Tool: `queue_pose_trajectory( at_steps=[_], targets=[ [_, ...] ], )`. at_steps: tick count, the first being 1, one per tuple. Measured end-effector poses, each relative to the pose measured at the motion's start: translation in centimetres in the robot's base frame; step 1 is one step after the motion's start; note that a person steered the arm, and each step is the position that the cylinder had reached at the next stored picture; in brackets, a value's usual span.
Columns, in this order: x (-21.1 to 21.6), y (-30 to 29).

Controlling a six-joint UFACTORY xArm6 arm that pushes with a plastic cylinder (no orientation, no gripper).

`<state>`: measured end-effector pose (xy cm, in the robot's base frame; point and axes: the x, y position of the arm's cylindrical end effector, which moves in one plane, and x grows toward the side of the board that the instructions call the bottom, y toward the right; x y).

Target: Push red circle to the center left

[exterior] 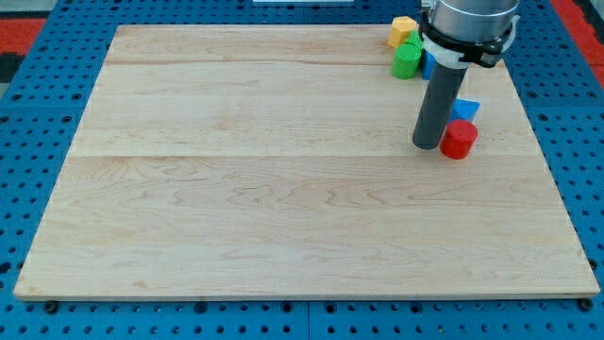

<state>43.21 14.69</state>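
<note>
Red circular block [459, 139], small, rigid, probably light, slides readily on the pale wooden counter [283, 189]. My tip [427, 145] touches its left; no fingers exist. Contact belongs on its right face.

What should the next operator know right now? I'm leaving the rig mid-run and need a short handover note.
My tip rests on the board, directly at the view's left of the red circle, close to or touching it.
The red circle sits at the view's right, upper half. A blue block lies just above it; green and yellow blocks cluster at the top right beside the arm.
Done: nothing visible yet.
Left: get to the circle's right side, then push it across to the center left.
</note>
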Motion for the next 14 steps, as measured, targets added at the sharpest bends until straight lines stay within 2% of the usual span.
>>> queue_pose_trajectory(
  at_steps=[1,2,3,4,7,9,11,13,14],
  targets=[
    [3.0,0.4],
    [4.4,3.5],
    [1.4,8.6],
    [-1.0,10.5],
    [-0.7,-0.6],
    [2.6,-2.5],
    [0.6,-10.4],
    [-3.2,-10.4],
    [-2.9,-13.0]
  ],
)
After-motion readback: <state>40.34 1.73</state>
